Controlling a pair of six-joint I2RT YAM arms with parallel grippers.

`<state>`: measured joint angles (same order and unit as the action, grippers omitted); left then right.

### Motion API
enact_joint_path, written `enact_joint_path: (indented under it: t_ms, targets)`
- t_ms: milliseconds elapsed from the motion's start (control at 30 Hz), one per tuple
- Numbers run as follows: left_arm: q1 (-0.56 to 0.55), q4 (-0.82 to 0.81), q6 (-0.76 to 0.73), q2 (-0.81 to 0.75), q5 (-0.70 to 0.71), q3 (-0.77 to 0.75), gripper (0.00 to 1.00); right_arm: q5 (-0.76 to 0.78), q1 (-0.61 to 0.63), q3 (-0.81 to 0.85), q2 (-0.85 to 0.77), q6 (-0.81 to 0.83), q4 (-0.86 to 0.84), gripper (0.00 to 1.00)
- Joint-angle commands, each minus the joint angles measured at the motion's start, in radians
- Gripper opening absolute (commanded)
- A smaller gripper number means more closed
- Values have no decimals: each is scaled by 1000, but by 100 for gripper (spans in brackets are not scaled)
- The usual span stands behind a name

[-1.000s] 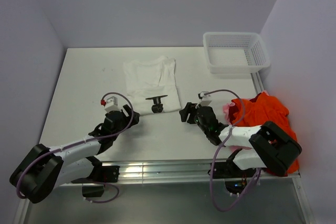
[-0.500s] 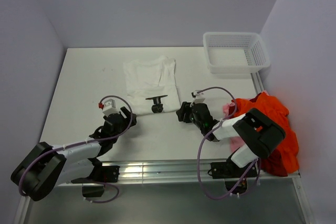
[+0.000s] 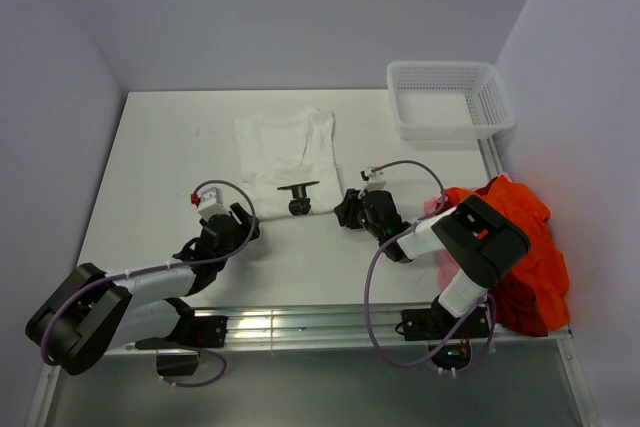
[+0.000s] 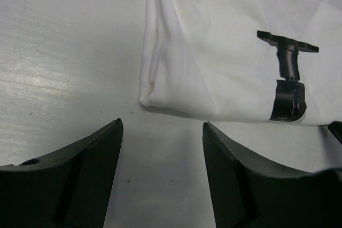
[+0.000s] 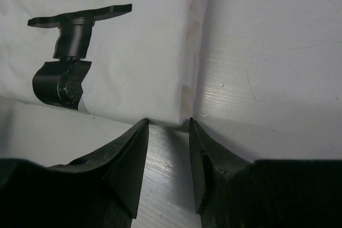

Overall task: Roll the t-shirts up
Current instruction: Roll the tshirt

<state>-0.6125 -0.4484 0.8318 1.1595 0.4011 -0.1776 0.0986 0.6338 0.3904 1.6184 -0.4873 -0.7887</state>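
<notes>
White t-shirt (image 3: 287,162) lies flat on the table (image 3: 150,167); orange-red t-shirts (image 3: 520,227) are heaped at its right edge. Left gripper (image 4: 162,123), jaws spread and empty, faces the white shirt's near left corner. Right gripper (image 5: 168,119), jaws narrowly parted and empty, faces the near right corner.

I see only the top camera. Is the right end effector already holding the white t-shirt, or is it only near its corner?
Observer: Only near. In the right wrist view the right end effector has a narrow gap with no cloth inside. The corner of the white t-shirt lies just at its fingertips.
Operator: And the left side?
Observer: In the left wrist view the left end effector is wide open, and bare table shows between its fingertips and the shirt's corner.
</notes>
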Motion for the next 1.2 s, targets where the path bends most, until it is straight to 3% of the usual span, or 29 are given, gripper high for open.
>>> enact_joint_path:
  t_ms: [0,500,800,1167]
  targets:
    - [-4,-33,-22,-1,16,-31,66,-10,-6,37,9,15,-46,43]
    - [-3,-29,-37,69,48,-74,59,30,-8,1,-12,-8,-52,0]
    - [-4,-50,-52,97,53,-86,59,121,-8,-136,-107,-56,-130,0]
    - [-3,-159,-108,91,-76,-46,59,122,-8,-133,-111,-54,-101,0]
